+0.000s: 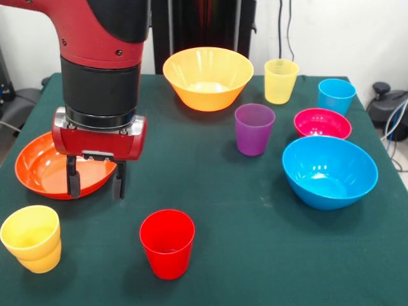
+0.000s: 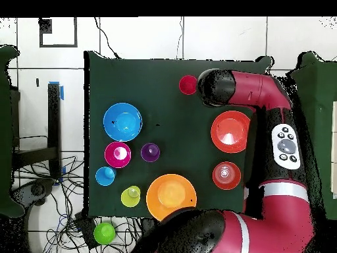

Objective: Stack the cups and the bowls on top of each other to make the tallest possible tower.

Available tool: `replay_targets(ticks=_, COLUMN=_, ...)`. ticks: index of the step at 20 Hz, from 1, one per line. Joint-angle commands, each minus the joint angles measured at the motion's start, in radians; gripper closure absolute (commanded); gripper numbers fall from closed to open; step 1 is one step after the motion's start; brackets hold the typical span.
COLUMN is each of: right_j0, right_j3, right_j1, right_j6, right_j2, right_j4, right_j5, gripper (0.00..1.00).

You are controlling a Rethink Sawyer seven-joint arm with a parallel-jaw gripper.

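Dark green cloth covers the table (image 1: 210, 191), with a white wall behind it. No tower is assembled; all cups and bowls stand apart on the cloth, upright and open-side up.

In the front view, the red cup (image 1: 167, 243) stands near the front edge, and the yellow-orange cup (image 1: 32, 238) sits at the front left corner. The purple cup (image 1: 254, 129) stands mid-table, with the pale yellow cup (image 1: 280, 81) and the blue cup (image 1: 336, 96) behind it toward the right.

The large yellow-orange bowl (image 1: 208, 78) sits at the back centre. The small magenta-pink bowl (image 1: 322, 123) lies just behind the large blue bowl (image 1: 329, 171) on the right. The wide shallow orange bowl (image 1: 54, 169) lies at the left edge.

The gripper (image 1: 95, 185) hangs in front of the shallow orange bowl, fingers (image 1: 74, 180) pointing down and spread apart, holding nothing. The red cup stands to its front right, clear of it.
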Motion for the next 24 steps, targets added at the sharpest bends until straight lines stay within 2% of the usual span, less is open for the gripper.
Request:
replay_targets(ticks=1, right_j0=-0.005, right_j3=0.078, right_j1=0.049, right_j6=-0.317, right_j2=0.119, right_j4=-0.093, right_j5=0.030, gripper=0.00)
replay_targets(ticks=19, right_j0=-0.075, right_j3=0.056, right_j1=0.095, right_j6=-0.374, right_j2=0.203, right_j4=-0.209, right_j5=-0.031, gripper=0.00)
replay_targets(ticks=24, right_j0=-0.097, right_j3=0.057, right_j1=0.094, right_j6=-0.400, right_j2=0.228, right_j4=-0.234, right_j5=-0.019, gripper=0.00)
